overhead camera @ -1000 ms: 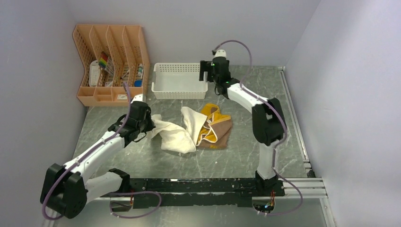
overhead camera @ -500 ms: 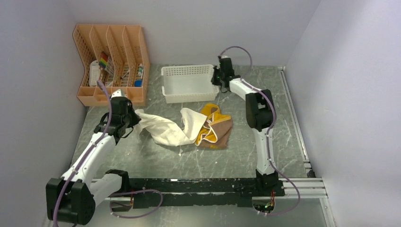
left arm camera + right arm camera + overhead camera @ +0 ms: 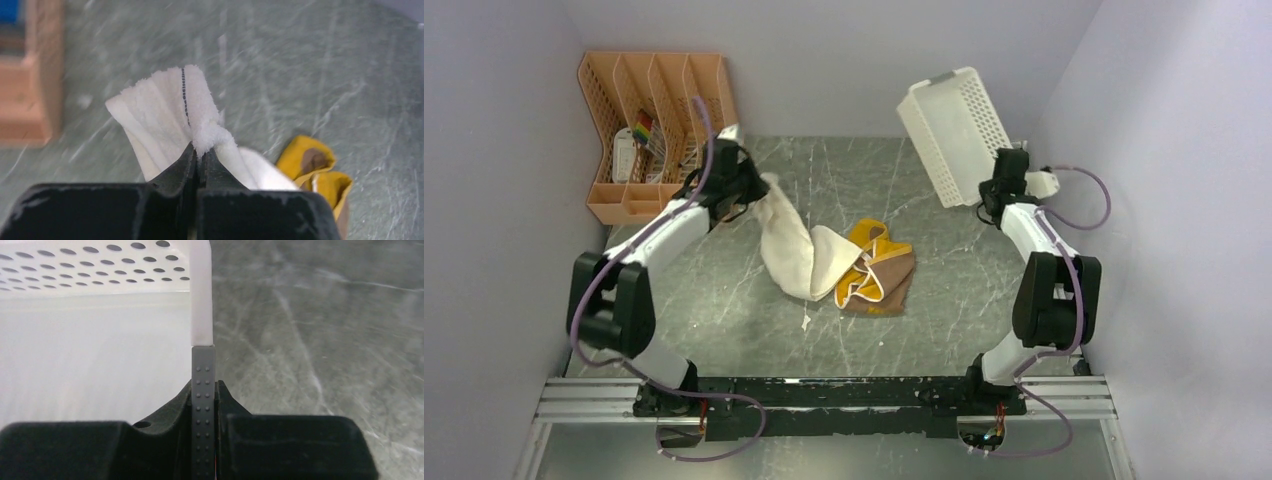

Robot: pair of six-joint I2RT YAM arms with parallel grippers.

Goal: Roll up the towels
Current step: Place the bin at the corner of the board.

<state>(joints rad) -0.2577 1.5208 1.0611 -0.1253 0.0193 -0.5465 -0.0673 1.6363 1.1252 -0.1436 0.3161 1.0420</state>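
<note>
My left gripper (image 3: 200, 152) is pinched fully shut on one corner of the cream-white towel (image 3: 165, 110), with the cloth bunched between the jaws and the hem stitching fanning out above them. I hold it up near the far left corner of the desk (image 3: 724, 320), just beside the orange organiser (image 3: 654, 130). From there the towel hangs down in a long band towards the middle. Its lower end lies on the desk, touching the mustard-yellow towel (image 3: 865, 240) and the brown towel (image 3: 894, 275), which sit crumpled together at the centre. I judge that holding a corner high like this is meant to draw the cloth out of the heap, so it can be laid flat for rolling.

My right gripper (image 3: 203, 385) is clamped tight on the thin rim of the white basket (image 3: 201, 290), which keeps the jaws slightly apart. The basket is off the desk, tipped steeply on its side near the far right corner. I take it that it is held out there to free the middle of the desk for spreading.

No towel is rolled yet, so the job is at its beginning
</note>
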